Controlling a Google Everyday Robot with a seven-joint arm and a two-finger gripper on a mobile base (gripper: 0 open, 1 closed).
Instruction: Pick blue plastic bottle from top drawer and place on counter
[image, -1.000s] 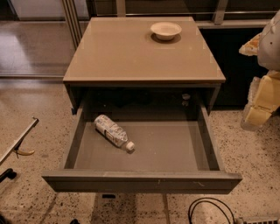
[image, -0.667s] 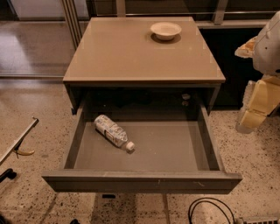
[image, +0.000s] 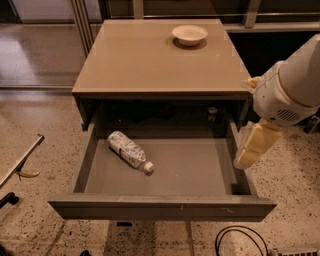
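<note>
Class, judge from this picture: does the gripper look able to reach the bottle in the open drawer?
Probably yes. The top drawer is open, the blue plastic bottle lies uncovered in its left half, and the gripper hangs by the drawer's right wall with nothing between them.

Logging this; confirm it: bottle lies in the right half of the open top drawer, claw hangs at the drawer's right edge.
Wrong half: the camera view shows the blue plastic bottle lying in the left half of the open top drawer. The claw does hang at the drawer's right edge.
</note>
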